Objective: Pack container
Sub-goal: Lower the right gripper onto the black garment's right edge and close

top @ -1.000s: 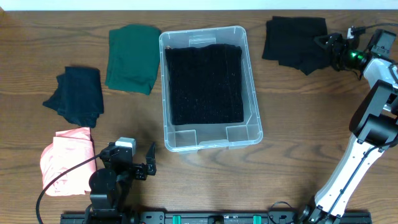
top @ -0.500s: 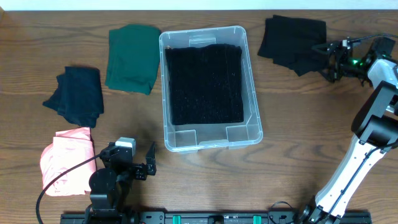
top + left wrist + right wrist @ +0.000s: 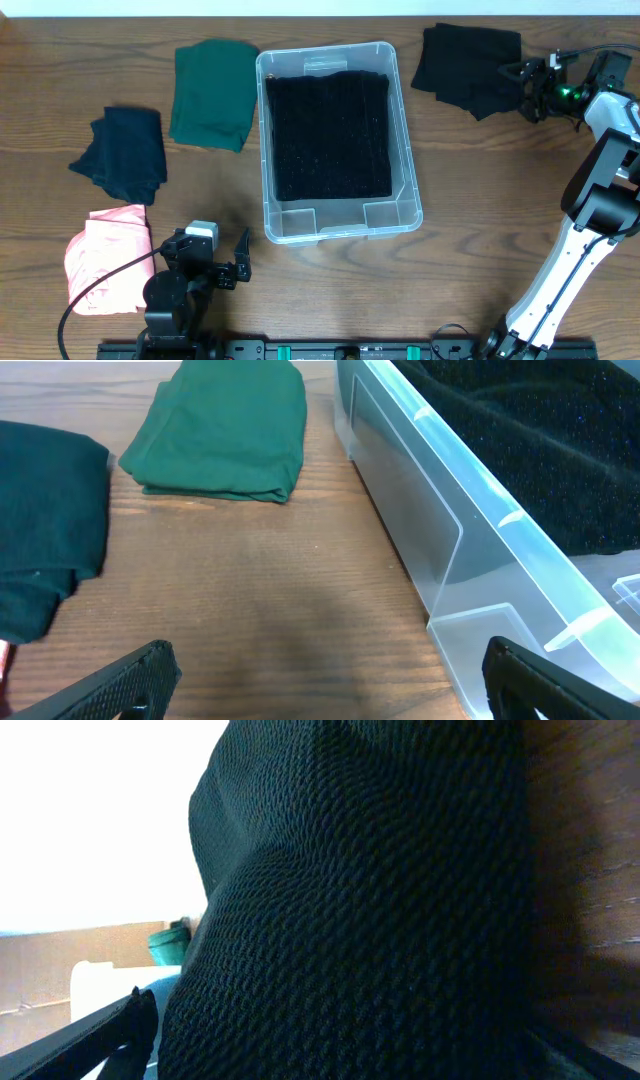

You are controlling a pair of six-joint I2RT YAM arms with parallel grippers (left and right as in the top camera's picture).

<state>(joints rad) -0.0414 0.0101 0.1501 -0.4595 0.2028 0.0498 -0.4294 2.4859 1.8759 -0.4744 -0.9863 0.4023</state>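
The container (image 3: pixel 262 150) stands near the middle of the surface (image 3: pixel 480 200), long side running front to back, upright and without a lid. It holds one black knit garment (image 3: pixel 328 135) lying flat on its base and covering the far and middle parts; the near end of the base is bare.

Left to right on the surface:
- A pink folded garment (image 3: pixel 105 258) lies at the near left edge.
- A dark navy garment (image 3: pixel 125 152) lies beyond it, touching it.
- The left claw (image 3: pixel 330 652) is raised at the near left, just beside the pink garment. Its jaws are spread wide and hold nothing.
- A green folded garment (image 3: pixel 212 92) lies just beside the container's far left wall.
- A black garment (image 3: pixel 468 62) lies at the far right, just beside the container.
- The right claw (image 3: pixel 526 88) sits at this garment's right edge. Its jaws are spread wide, with the knit fabric filling the wrist view between them. Contact cannot be determined.
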